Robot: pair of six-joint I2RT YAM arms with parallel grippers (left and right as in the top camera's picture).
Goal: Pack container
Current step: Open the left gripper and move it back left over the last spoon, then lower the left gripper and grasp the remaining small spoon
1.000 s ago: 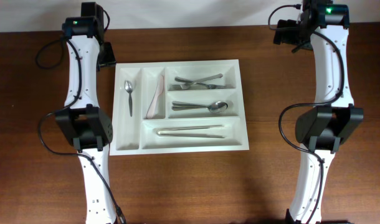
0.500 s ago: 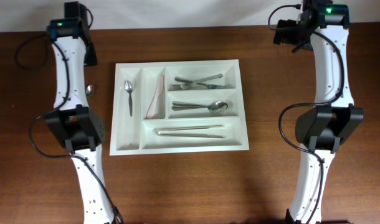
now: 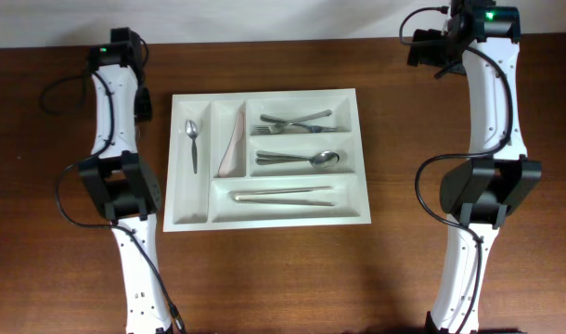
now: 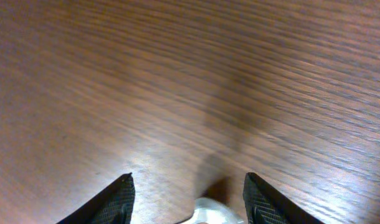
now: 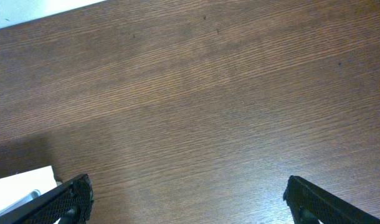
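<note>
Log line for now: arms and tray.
left gripper open, shiny item between jaws | right gripper open over table | tray holds cutlery

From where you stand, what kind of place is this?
Probably a robotics lab bench, not a kitchen: a cabled left arm and right arm flank a tray of cutlery on a wooden table.

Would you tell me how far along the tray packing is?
Done: all five compartments of the cutlery tray hold utensils. In hand: the open left tool has a silvery piece between its fingers, grip unclear. Left: probably packing that piece; the right tool stands open.
</note>
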